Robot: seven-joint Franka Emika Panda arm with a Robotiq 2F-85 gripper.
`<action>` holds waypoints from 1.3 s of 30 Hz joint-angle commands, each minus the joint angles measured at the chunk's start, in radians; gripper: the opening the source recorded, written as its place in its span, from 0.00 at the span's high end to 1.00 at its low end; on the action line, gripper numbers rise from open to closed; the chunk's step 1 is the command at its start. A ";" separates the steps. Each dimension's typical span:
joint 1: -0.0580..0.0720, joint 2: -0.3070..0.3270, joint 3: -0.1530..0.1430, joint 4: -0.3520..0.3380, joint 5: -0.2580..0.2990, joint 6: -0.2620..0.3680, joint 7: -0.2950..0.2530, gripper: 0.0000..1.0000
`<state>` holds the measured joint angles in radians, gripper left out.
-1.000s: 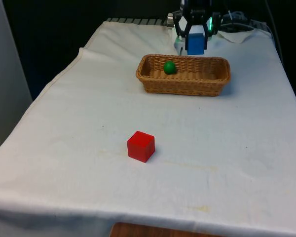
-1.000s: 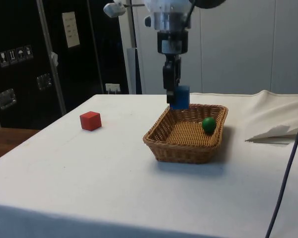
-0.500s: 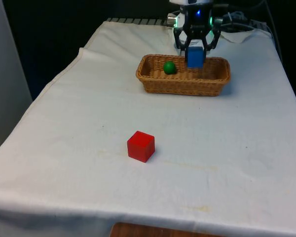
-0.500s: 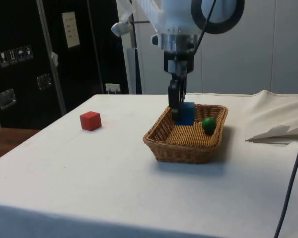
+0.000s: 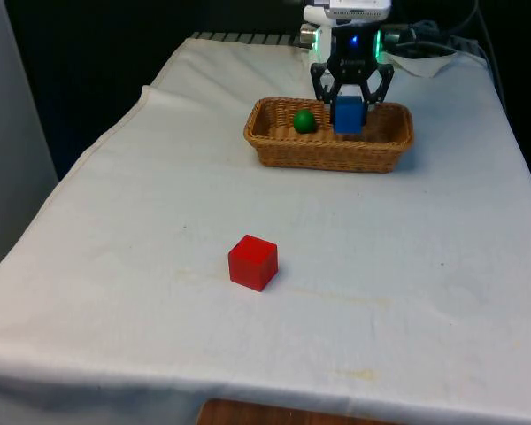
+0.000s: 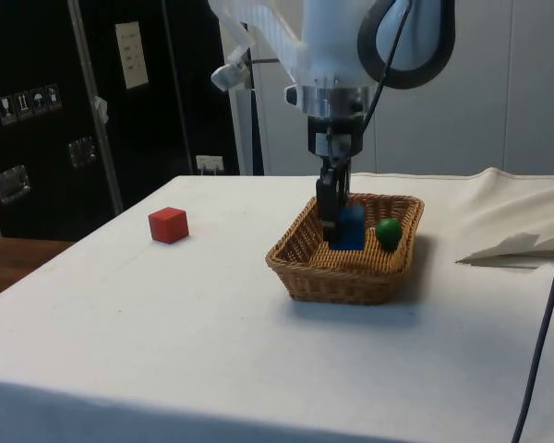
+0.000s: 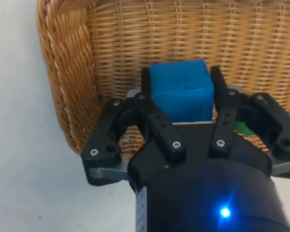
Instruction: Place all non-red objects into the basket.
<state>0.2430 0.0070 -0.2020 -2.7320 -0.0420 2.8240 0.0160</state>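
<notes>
My gripper [image 5: 349,110] is shut on a blue cube [image 5: 348,116], lowered inside the wicker basket [image 5: 323,156] near its middle. In the wrist view the fingers [image 7: 148,82] press both sides of the blue cube [image 7: 181,94], just above the basket's woven floor [image 7: 135,43]. From the side, the blue cube [image 6: 352,227] hangs low within the basket [image 6: 337,281]. A green ball [image 5: 304,121] lies in the basket beside the cube, and the green ball [image 6: 388,232] shows again from the side. A red cube [image 5: 252,262] sits on the cloth, well apart from the basket.
The basket stands at the far end of the table. Crumpled white cloth [image 6: 517,245] lies beyond it. The red cube [image 6: 168,224] is the only loose thing on the open cloth [image 5: 159,221].
My gripper has come down with the blue cube from above the basket's far rim into the basket. The green ball and the red cube have stayed put.
</notes>
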 commanded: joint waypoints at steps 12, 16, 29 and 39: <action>0.000 0.016 0.004 0.005 0.000 0.004 0.002 0.00; 0.001 0.020 0.006 0.004 0.006 0.016 0.005 0.00; -0.002 -0.069 0.003 0.009 -0.001 -0.069 0.036 0.00; -0.006 -0.056 0.012 0.099 -0.027 -0.147 0.087 0.00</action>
<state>0.2410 -0.0640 -0.1910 -2.6480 -0.0450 2.6820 0.0810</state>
